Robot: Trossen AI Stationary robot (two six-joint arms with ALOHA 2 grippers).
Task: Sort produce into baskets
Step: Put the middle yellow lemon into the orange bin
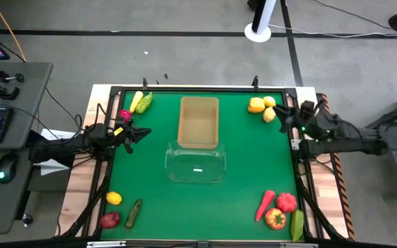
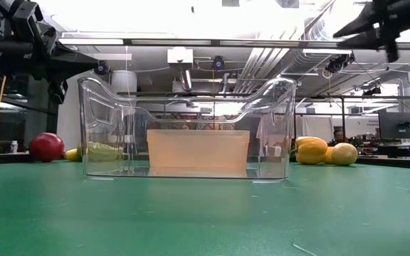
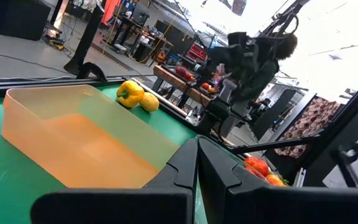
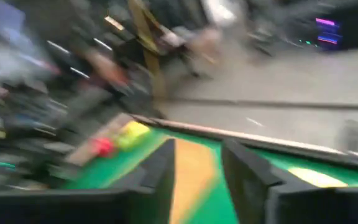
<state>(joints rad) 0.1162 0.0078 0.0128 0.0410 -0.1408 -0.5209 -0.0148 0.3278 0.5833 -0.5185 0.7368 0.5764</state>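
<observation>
a workshop with benches and ceiling pipes lies beyond the green table (image 1: 150,207), where nothing is sorted yet: both baskets stand empty mid-table, the tan basket (image 1: 198,121) at the far end touching the clear basket (image 1: 196,164) nearer the front.

the right gripper (image 1: 285,118) hangs above the table's right edge, its dark fingers (image 4: 160,171) parted with a strip of green showing between them, holding nothing. just beside it, toward the far side, sit the yellow peppers and lemon (image 1: 262,108). farther off, along the same edge toward the front, lie the carrot (image 1: 265,204), tomato (image 1: 286,202), an orange pepper (image 1: 275,219) and a green cucumber (image 1: 297,224).

the left gripper (image 1: 143,133) waits over the left side with fingers pressed together and empty; near it are the far-left cucumbers (image 1: 140,102), and well away at the front left a lemon (image 1: 114,198), apple (image 1: 109,220) and dark cucumber (image 1: 133,213).

the step in hand looks like the right arm's first pick from the yellow cluster. to do it well, it should spread wider, come straight down over one piece at the cluster's edge so its neighbours are not nudged, and close across the narrow waist.
</observation>
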